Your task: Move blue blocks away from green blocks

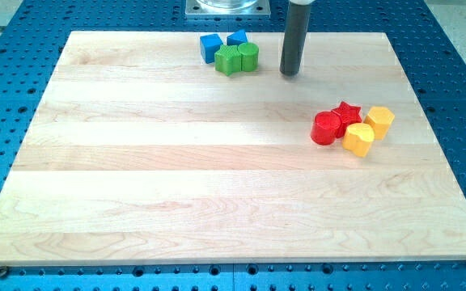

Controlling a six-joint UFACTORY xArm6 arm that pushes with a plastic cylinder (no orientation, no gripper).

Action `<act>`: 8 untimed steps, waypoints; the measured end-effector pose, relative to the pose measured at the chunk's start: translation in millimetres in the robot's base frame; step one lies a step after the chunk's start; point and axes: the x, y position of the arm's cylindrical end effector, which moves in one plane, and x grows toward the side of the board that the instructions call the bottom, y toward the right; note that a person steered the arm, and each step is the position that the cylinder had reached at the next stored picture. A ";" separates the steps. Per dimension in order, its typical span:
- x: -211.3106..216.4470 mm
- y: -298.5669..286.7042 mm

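My tip, bare rod touching nothing, sits right of the greens, which shield the blues; pushing straight left drags all four together.

I can read no text, label, brand, number or sign anywhere in this view. The wooden board carries only its grain, with no printing along any edge or at any corner. The blocks on it show plain coloured faces without letters or digits. My rod is bare and dark, with no marking on it. The blue perforated table around the board shows only rows of holes, nothing written.
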 end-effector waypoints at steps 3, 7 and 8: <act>-26.8 -55.9; -15.6 -77.8; -28.2 -113.1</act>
